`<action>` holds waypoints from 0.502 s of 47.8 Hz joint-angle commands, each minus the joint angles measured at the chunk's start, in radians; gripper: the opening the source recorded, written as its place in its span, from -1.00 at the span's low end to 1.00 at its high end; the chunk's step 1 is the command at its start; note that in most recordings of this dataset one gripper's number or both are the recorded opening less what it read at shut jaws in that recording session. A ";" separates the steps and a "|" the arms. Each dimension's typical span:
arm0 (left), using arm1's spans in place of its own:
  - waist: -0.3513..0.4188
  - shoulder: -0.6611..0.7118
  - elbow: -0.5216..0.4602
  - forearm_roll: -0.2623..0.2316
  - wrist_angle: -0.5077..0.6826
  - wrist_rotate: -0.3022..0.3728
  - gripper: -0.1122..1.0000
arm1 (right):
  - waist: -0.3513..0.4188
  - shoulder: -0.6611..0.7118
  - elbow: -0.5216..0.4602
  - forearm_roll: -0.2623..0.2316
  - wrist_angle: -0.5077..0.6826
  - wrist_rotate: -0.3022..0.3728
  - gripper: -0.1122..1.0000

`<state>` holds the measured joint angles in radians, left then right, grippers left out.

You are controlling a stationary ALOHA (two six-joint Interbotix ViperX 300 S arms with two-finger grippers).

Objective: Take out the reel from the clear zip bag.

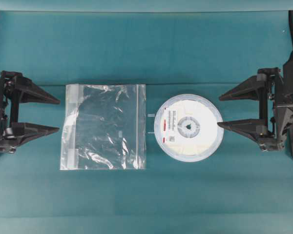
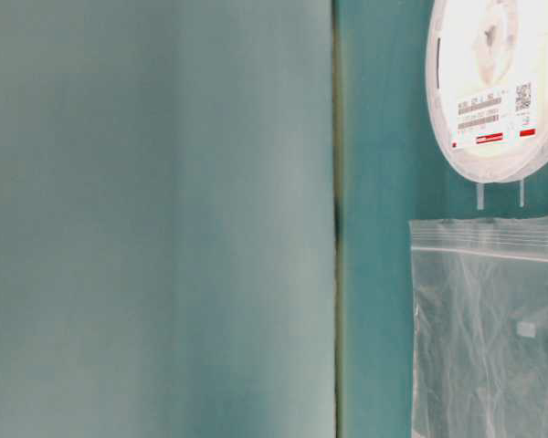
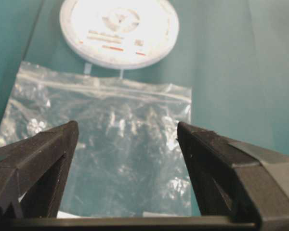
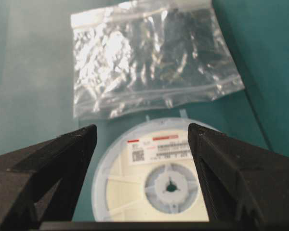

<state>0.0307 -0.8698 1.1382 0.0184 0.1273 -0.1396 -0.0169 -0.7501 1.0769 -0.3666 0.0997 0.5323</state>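
The flat round white plastic reel [image 1: 188,127] with its cream centre and grey hub lies on the teal table [image 1: 146,48], out of the bag and just right of the square transparent crinkly zip bag [image 1: 103,126]; a narrow gap separates them. The right gripper [image 1: 219,111] stands wide open, holding nothing, its lower fingertip at the reel's right edge. The left gripper [image 1: 59,116] is also spread open and empty, just left of the bag.
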 commanded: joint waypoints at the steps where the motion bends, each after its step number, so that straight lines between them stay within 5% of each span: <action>1: -0.002 0.000 -0.025 0.003 -0.011 -0.002 0.80 | 0.000 0.000 -0.006 -0.003 0.002 -0.012 0.76; 24: -0.002 0.000 -0.023 0.003 -0.009 -0.005 0.77 | 0.002 -0.002 -0.006 -0.003 0.002 -0.011 0.76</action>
<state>0.0307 -0.8728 1.1382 0.0184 0.1273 -0.1427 -0.0169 -0.7517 1.0769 -0.3666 0.1058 0.5323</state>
